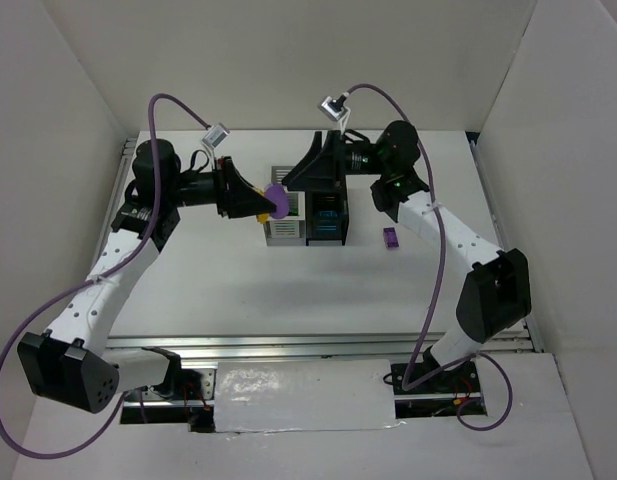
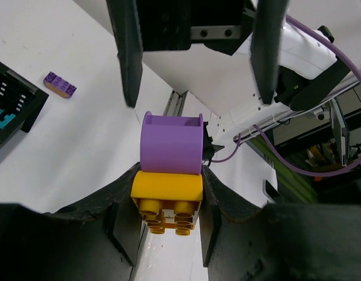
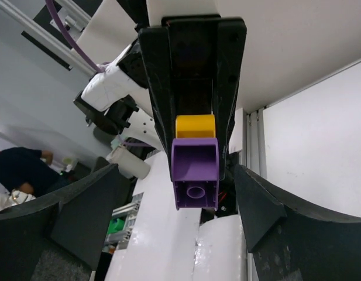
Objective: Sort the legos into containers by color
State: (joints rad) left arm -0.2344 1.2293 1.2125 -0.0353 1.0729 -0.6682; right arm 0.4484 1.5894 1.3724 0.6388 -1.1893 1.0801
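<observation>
Left pincer (image 2: 167,205) grips a yellow plastic toy brick (image 2: 167,187) with a rounded purple plastic brick (image 2: 171,143) stuck on it, above the white-and-black slatted bins (image 1: 286,230). Right pincer (image 2: 198,55) faces it, jaws wide apart; next it likely must clasp the purple piece and pull the pair apart

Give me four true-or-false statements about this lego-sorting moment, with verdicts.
1. The left claw grips a yellow brick with a purple brick stuck to it. True.
2. The right claw is clamped on the purple brick. False: its jaws stand open, not closed on it.
3. A flat purple brick lies on the table, right of the bins. True.
4. Every bin is empty. False: teal pieces sit in a black one.
</observation>
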